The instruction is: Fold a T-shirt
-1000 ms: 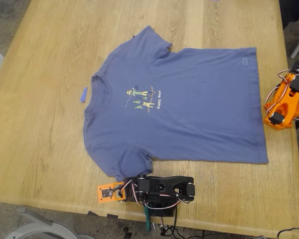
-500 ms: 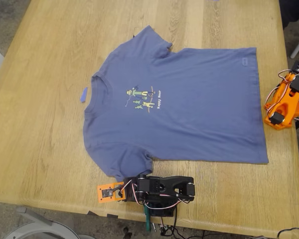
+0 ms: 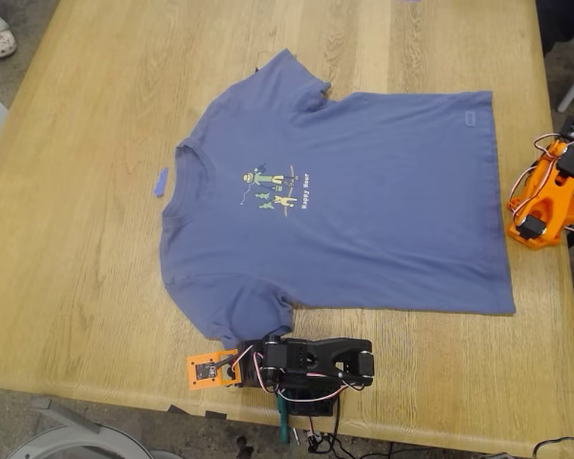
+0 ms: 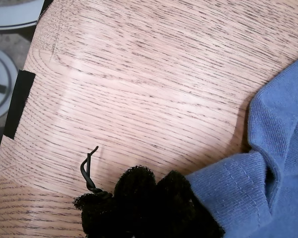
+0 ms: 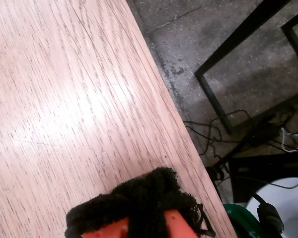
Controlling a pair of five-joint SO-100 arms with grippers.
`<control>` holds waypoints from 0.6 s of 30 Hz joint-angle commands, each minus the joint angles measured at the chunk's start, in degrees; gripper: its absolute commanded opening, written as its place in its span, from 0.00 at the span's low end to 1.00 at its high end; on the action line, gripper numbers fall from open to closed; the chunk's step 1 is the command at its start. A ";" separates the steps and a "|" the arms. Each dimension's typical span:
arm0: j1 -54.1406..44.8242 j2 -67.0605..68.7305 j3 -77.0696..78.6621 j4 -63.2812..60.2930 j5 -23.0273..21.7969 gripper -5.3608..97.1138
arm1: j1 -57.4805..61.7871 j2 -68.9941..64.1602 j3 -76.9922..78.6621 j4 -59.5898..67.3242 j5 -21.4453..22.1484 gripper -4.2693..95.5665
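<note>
Across the table (image 3: 96, 239), T-shirt (image 3: 364, 220) lay spread flat, probably ready for folding. First gripper (image 4: 144, 198) parked beside near sleeve, second gripper (image 5: 139, 208) by table edge; finger spread hard to tell.

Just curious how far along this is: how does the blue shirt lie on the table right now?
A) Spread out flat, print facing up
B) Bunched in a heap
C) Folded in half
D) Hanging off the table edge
A: the shirt lies flat and unfolded on the table, both sleeves out and the print showing.
</note>
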 commanded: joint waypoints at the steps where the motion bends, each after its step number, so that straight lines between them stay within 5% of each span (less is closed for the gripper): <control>1: 0.26 6.42 -1.05 0.09 0.18 0.05 | 4.48 0.18 3.87 0.00 -0.35 0.08; 8: 0.26 6.42 -1.05 0.09 0.18 0.05 | 4.57 0.18 3.87 0.00 -0.35 0.08; 13: 0.62 6.42 -1.05 0.09 -10.02 0.05 | 4.04 0.18 3.87 0.00 -0.35 0.15; 18: 0.35 6.42 -1.05 0.09 -8.61 0.05 | 4.31 0.09 3.87 -0.09 -0.44 0.16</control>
